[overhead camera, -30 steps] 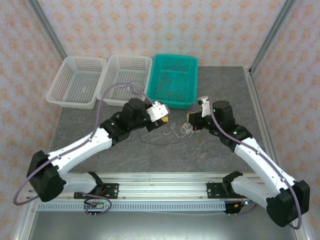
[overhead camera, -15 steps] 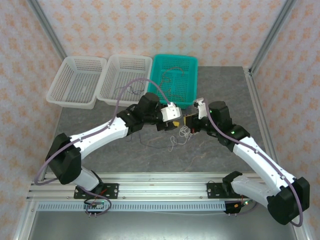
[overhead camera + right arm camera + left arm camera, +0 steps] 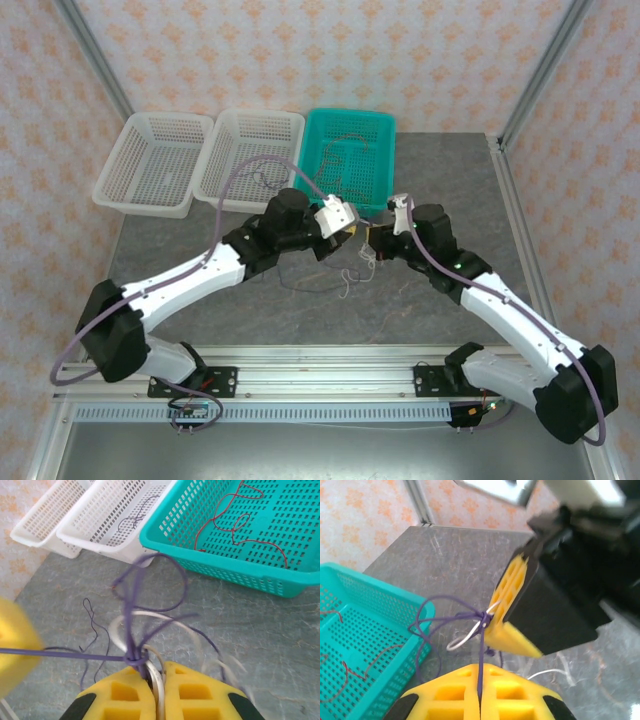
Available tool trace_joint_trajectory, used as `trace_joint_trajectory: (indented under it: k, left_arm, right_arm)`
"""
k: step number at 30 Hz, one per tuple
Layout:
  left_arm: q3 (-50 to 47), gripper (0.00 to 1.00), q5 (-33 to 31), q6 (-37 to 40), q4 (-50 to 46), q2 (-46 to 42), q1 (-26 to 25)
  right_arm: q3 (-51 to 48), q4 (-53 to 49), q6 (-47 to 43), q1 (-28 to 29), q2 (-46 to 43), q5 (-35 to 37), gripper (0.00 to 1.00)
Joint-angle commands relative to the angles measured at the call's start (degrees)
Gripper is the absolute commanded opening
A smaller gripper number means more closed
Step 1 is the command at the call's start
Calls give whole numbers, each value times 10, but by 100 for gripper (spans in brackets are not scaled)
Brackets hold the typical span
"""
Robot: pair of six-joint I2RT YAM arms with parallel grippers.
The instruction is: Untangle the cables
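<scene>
Where the two arms meet at the centre of the overhead frame, just in front of the teal basket (image 3: pixel 352 112), the left claw (image 3: pixel 480 680) and the right claw (image 3: pixel 157 680) face each other tip to tip above the table (image 3: pixel 445 175) with a small tangle strung between them. From the left wrist, the left claw is pressed fully together on a purple cable (image 3: pixel 481 647). The cable rises from the seam between the claw's yellow fingers to a knot at mid-frame, right against the tip of the right claw. Purple loops fan out to the left of the knot and a white cable (image 3: pixel 470 636) curls below it. From the right wrist, the right claw is likewise closed, pinching the white cable at bottom centre with the purple knot at its tips, and one purple strand runs straight to the left edge of the frame. Red cables (image 3: pixel 257 541) lie inside the teal basket at upper right. Of the two white baskets (image 3: pixel 245 200) at upper left, the one next to the teal basket holds a dark cable (image 3: pixel 135 517). A thin dark wire (image 3: pixel 92 622) lies loose on the table at lower left.
</scene>
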Motion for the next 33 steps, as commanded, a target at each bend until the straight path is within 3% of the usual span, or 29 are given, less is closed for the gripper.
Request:
trace_joint_trajectory:
  k: [1, 8, 11, 15, 18, 23, 29, 33]
  left_arm:
    - [6, 0, -6, -104, 67, -77, 7]
    - [-22, 0, -75, -169, 86, -153, 7]
    - [-19, 0, -91, -171, 66, -168, 7]
    - [-25, 0, -92, -180, 59, -172, 7]
    - [-31, 0, -88, -187, 65, -170, 7]
    - [-33, 0, -77, -195, 68, -159, 7]
    - [-30, 0, -69, -199, 54, -146, 7]
    - [-29, 0, -46, -202, 49, -139, 7]
  right_arm:
    - [-53, -49, 68, -19, 47, 184, 4]
    - [-76, -64, 154, -36, 105, 268, 1]
    - [-92, -56, 182, -59, 107, 257, 10]
    - [-112, -19, 158, -63, 92, 201, 10]
    - [-116, -13, 120, -63, 85, 153, 17]
    - [-132, 16, 80, -60, -3, 103, 32]
    - [-184, 163, -3, -32, -170, 63, 57]
    - [-182, 260, -57, -17, -196, -48, 71]
